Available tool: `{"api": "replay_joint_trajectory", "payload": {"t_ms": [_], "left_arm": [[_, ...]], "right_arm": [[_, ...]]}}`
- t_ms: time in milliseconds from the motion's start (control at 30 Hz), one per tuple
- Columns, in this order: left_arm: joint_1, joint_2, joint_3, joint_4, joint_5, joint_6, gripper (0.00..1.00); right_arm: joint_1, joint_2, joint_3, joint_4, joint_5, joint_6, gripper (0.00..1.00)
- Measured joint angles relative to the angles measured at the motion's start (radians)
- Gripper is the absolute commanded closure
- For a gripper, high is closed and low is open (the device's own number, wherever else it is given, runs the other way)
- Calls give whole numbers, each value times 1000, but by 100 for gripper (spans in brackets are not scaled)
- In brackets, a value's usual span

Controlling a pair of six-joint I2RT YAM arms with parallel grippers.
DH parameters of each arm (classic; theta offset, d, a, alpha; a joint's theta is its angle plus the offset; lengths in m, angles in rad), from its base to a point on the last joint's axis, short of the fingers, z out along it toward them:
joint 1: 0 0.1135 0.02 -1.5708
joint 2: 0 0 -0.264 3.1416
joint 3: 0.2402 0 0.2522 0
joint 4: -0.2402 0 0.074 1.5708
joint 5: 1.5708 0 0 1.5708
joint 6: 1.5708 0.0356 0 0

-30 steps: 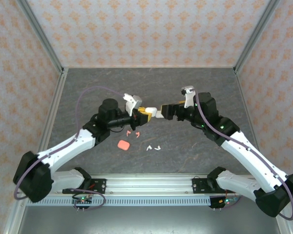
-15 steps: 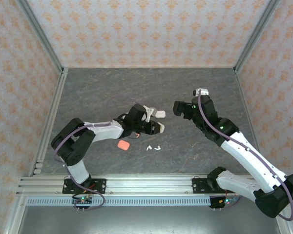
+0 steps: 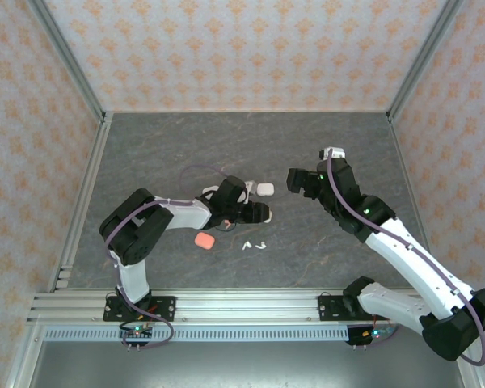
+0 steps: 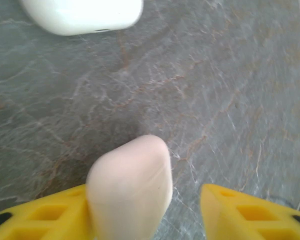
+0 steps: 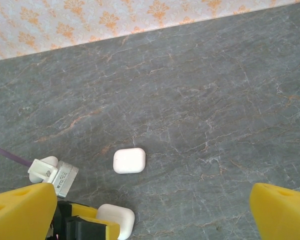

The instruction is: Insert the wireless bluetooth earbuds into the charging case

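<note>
Nearest the arm bases, a pair of white earbuds (image 3: pixel 261 244) lies loose on the grey desk (image 3: pixel 145 153), on the near side of the white charging case (image 3: pixel 264 189) and well apart from it. A coral case (image 3: pixel 204 241) sits equally near, off to the white case's left. Just in front of the white case, the left fingers (image 3: pixel 259 212) rest low over the desk, parted around a second, cream-coloured case (image 4: pixel 132 185). That case leans on one finger and stands clear of the other, so it is released, not gripped.

The danger lies here: a case touching one finger may be dragged or tipped as the arm draws off. The low forearm could also sweep the tiny earbuds, which lie just on the near side of those fingers, not between them. Both pale cases look shut, though the lids are hard to make out; unopened, neither can take an earbud. Just right of the white case and slightly beyond it, the right fingers (image 3: pixel 295 182) hang spread wide and empty, well apart from the earbuds.
</note>
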Motion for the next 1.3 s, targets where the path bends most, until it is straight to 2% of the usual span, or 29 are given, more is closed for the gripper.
{"api": "replay_joint_trajectory", "payload": {"t_ms": [133, 267, 467, 600, 733, 900, 1100, 1300], "left_arm": [[2, -29, 14, -60, -41, 34, 27], [39, -129, 13, -141, -79, 73, 25], [190, -341, 11, -230, -111, 137, 21], [326, -474, -15, -290, -153, 156, 16], [461, -571, -63, -352, -183, 155, 14], [557, -624, -99, -418, -195, 154, 14], [622, -655, -136, -454, -194, 154, 14], [639, -669, -150, -466, -185, 154, 13]], "right_arm": [[-1, 29, 2, -19, -19, -28, 1], [-2, 95, 19, -41, -58, -84, 1], [-2, 227, 34, 18, -224, -220, 1], [13, 399, 90, 79, -357, -353, 1], [42, 618, 226, 113, -483, -505, 1], [68, 897, 468, 114, -634, -637, 0], [113, 1172, 766, 62, -704, -705, 3], [152, 1369, 976, -3, -721, -712, 3]]}}
